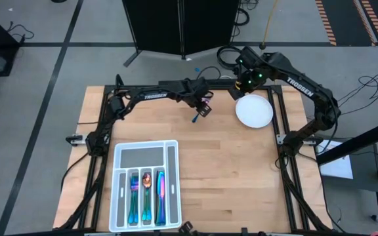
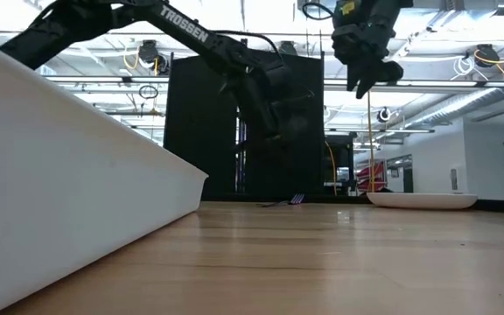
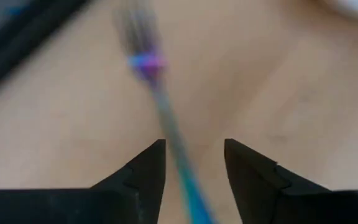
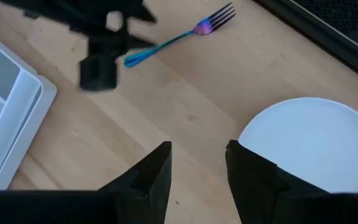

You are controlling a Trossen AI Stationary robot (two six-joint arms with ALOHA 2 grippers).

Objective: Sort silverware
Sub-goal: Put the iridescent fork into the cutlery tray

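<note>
1. fork (image 4: 180, 36) lies flat on the wooden table (image 1: 228, 170), between the parted fingers of the left gripper (image 3: 194, 165), untouched.
2. right gripper (image 4: 197, 171) hangs spread and empty over the white plate (image 1: 254, 111).
3. more silverware (image 1: 146, 195) sits in the white tray (image 1: 144, 152), well apart.

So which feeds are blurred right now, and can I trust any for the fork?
Left wrist view: the fork is smeared by motion blur between the open left end effector. Right wrist view: fork crisp on the table, though the left arm above it is blurred. Low view: the white tray looms large, blocking much of the table.
</note>
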